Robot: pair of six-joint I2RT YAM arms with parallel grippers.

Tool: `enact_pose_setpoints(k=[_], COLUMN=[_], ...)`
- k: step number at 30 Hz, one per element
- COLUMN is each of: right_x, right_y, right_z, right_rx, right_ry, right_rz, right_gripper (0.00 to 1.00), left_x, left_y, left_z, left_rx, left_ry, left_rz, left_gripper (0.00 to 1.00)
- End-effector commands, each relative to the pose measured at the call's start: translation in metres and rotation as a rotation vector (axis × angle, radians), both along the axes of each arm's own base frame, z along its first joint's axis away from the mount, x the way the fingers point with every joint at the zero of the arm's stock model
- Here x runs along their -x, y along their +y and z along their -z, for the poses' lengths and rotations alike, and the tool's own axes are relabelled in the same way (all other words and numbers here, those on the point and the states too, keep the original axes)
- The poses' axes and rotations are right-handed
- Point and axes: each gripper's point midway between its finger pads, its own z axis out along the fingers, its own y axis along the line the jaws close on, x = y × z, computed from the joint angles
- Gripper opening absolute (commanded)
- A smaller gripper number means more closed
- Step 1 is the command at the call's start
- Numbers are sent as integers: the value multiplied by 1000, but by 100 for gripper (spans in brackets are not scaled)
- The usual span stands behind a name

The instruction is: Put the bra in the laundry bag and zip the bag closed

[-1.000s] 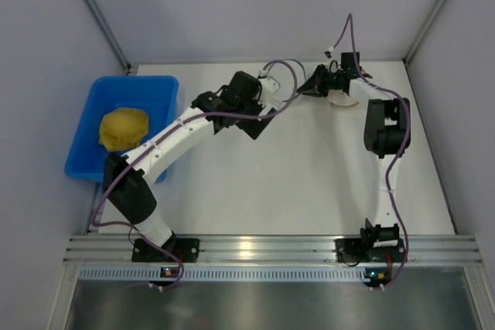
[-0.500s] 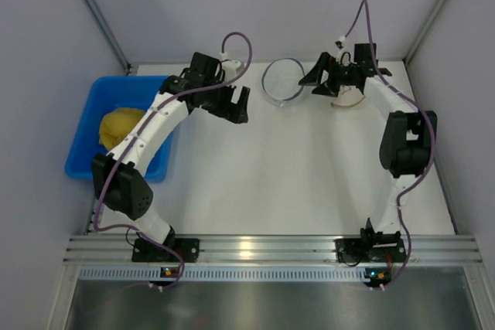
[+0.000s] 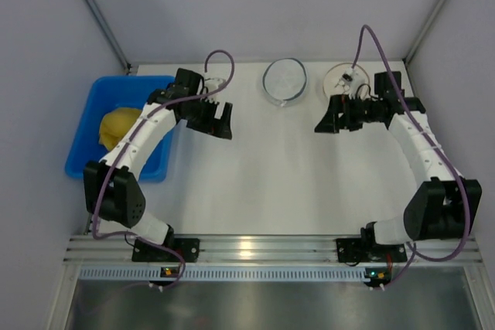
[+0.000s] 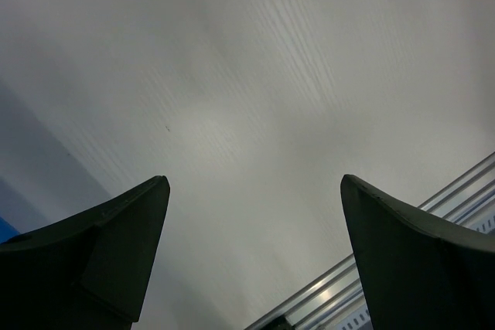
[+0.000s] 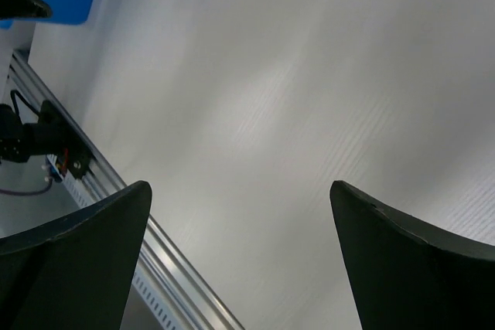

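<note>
Two pincers, both spread wide and empty, flank the laundry bag (image 3: 285, 81). The bag lies flat on the tabletop (image 3: 271, 191) and serves as the landmark here.

Far left of the bag is a blue bin (image 3: 83, 156) holding a yellow cloth lump (image 3: 124, 127). The lump is no part of the task and is presumably parked there out of the way.

Left of the bag and nearer the arm bases is the left pincer (image 3: 216, 127), jaws at full spread with nothing between them. Its wrist view shows bare tabletop, the metal rail at the table's edge and a corner of the blue bin.

The bag itself is round, translucent and dark-rimmed, and appears to sit where either arm can reach it. The bra cannot be made out anywhere on the open tabletop. A pale tint inside the mesh may be it, but the overhead view does not settle this, nor whether the zipper is run shut.

Right of the bag and nearer the bases is the right pincer (image 3: 335, 123), jaws likewise wide and holding nothing over bare tabletop. Just right of the bag, beyond that pincer, is a white disc (image 3: 346, 79) with small dark marks; it touches neither.

Both pincers stand apart from the bag, which suggests no grip is under way. Any further zipping would call for a fresh approach to the rim.
</note>
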Motion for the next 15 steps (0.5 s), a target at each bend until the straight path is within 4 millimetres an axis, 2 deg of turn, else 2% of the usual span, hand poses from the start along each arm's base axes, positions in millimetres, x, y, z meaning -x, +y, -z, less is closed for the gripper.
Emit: enact_pose_setpoints(k=[1, 2, 3, 7, 15], right_x=[44, 48, 56, 65, 71], right_y=[-3, -3, -4, 0, 4], right_z=[18, 17, 25, 29, 22], right_rx=[51, 54, 53, 37, 18], right_ry=[7, -12, 6, 0, -23], right_rz=[-99, -98, -99, -106, -121], right_gripper=[99, 99, 100, 99, 99], left_x=[13, 18, 20, 26, 24], left_y=[4, 6, 8, 12, 13], left_z=[-1, 3, 4, 3, -5], left_rx=[4, -4, -11, -20, -27], left_ry=[-41, -39, -41, -57, -88], left_rz=[13, 15, 16, 22, 20], left_gripper=[98, 98, 98, 98, 98])
